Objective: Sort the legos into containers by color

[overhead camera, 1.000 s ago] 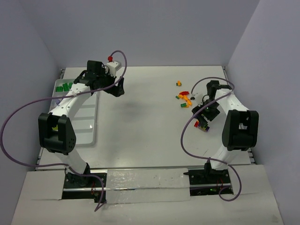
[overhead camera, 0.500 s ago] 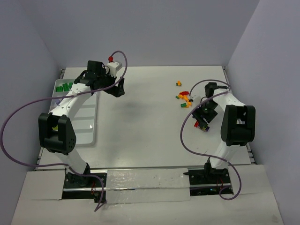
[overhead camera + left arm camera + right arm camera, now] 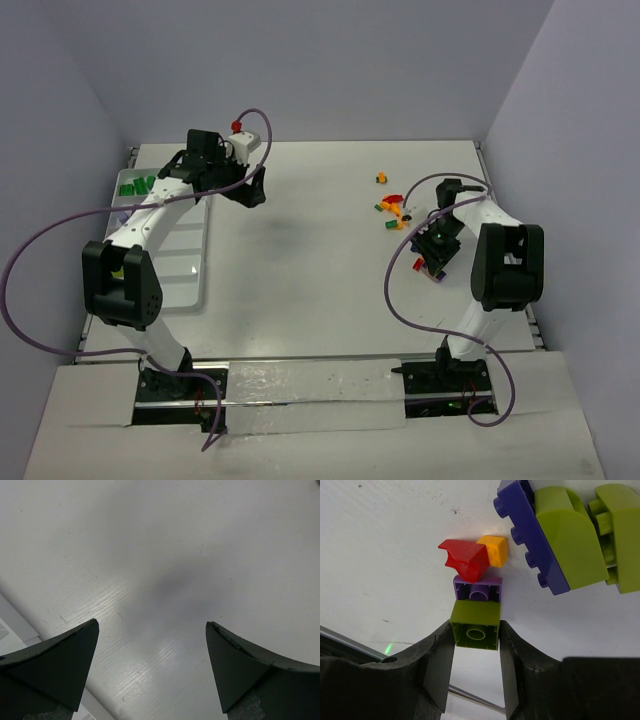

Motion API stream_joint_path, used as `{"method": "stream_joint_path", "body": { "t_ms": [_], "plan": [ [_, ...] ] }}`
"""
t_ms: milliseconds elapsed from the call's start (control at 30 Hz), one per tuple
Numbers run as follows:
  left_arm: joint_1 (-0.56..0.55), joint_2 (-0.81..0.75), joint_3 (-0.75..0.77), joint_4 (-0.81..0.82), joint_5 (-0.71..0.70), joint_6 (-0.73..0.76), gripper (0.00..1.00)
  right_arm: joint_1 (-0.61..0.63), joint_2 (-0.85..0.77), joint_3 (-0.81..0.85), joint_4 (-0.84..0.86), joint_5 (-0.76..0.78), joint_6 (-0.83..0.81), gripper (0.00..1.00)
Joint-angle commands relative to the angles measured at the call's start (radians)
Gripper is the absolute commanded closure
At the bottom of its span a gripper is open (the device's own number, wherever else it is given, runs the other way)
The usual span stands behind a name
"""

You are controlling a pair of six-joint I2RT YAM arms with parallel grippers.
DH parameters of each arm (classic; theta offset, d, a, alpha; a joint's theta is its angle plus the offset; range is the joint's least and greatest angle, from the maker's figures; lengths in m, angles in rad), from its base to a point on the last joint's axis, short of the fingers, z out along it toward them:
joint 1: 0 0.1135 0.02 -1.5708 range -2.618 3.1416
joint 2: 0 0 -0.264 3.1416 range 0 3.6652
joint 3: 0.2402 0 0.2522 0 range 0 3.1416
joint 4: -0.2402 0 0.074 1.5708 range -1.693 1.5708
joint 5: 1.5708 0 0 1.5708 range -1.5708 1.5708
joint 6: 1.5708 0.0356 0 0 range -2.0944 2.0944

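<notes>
In the right wrist view, my right gripper (image 3: 476,626) is shut on a lime green lego (image 3: 475,614), one finger against each side. A purple lego (image 3: 477,588) sits tight against it, with a red lego (image 3: 465,560) and an orange one (image 3: 495,550) just beyond. A dark purple plate (image 3: 530,535) carrying lime pieces (image 3: 565,537) lies to the right. From above, the right gripper (image 3: 432,262) is low at the table's right side. My left gripper (image 3: 255,185) hangs open over bare table beside the white tray (image 3: 165,255), which holds dark green legos (image 3: 135,185) at its far end.
More loose legos (image 3: 393,210) lie ahead of the right gripper, and a single orange one (image 3: 381,178) lies farther back. A white box with a red knob (image 3: 240,132) is mounted on the left gripper. The table's right edge runs close to the right arm.
The right gripper's jaws have closed in onto the lime green lego, and the arm has lowered slightly. The left arm has not moved.
</notes>
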Motion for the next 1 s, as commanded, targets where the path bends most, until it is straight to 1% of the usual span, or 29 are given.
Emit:
{"method": "stream_joint_path", "body": {
  "t_ms": [0,100,167,233,267,400,467,533,600,633,667,733,800,867,933,967],
  "plan": [
    [-0.008,-0.007,0.018,0.013,0.002,-0.006,0.02,0.003,-0.066,0.013,-0.023,-0.028,-0.012,0.73],
    [-0.008,-0.019,0.012,0.018,0.013,-0.028,0.04,0.003,-0.113,0.059,-0.093,-0.065,-0.012,0.80],
    [0.001,-0.048,-0.006,0.024,0.046,-0.036,0.04,0.003,-0.142,0.139,-0.167,-0.135,-0.005,0.89],
    [0.021,-0.074,-0.024,0.033,0.109,-0.047,0.03,0.003,-0.147,0.220,-0.226,-0.203,0.005,0.98],
    [0.038,-0.086,-0.034,0.040,0.156,-0.056,0.03,0.004,-0.144,0.289,-0.263,-0.243,0.013,1.00],
    [0.173,-0.147,-0.096,0.110,0.462,-0.161,0.01,0.053,-0.094,0.537,-0.356,-0.504,0.095,1.00],
    [0.199,-0.170,-0.127,0.152,0.593,-0.210,0.01,0.122,-0.068,0.592,-0.338,-0.607,0.146,1.00],
    [0.202,-0.201,-0.174,0.228,0.664,-0.284,0.01,0.212,-0.045,0.622,-0.269,-0.710,0.224,1.00],
    [0.202,-0.208,-0.204,0.291,0.730,-0.350,0.01,0.280,-0.037,0.624,-0.184,-0.769,0.294,1.00],
    [0.202,-0.206,-0.221,0.331,0.800,-0.423,0.01,0.323,-0.034,0.620,-0.116,-0.800,0.349,1.00],
    [0.201,-0.206,-0.257,0.404,0.830,-0.468,0.02,0.366,-0.030,0.614,-0.037,-0.830,0.407,1.00],
    [0.198,-0.217,-0.330,0.627,0.898,-0.639,0.04,0.413,-0.025,0.602,0.103,-0.876,0.502,1.00],
    [0.188,-0.229,-0.394,0.772,0.914,-0.809,0.06,0.438,-0.023,0.578,0.201,-0.925,0.602,1.00],
    [0.170,-0.232,-0.431,0.908,0.921,-0.879,0.07,0.454,-0.024,0.548,0.351,-0.974,0.732,1.00],
    [0.149,-0.231,-0.447,0.972,0.912,-0.946,0.07,0.460,-0.030,0.504,0.489,-0.998,0.852,1.00],
    [0.130,-0.229,-0.461,1.025,0.911,-1.007,0.08,0.469,-0.042,0.464,0.603,-1.022,0.949,1.00]
  ]
}}
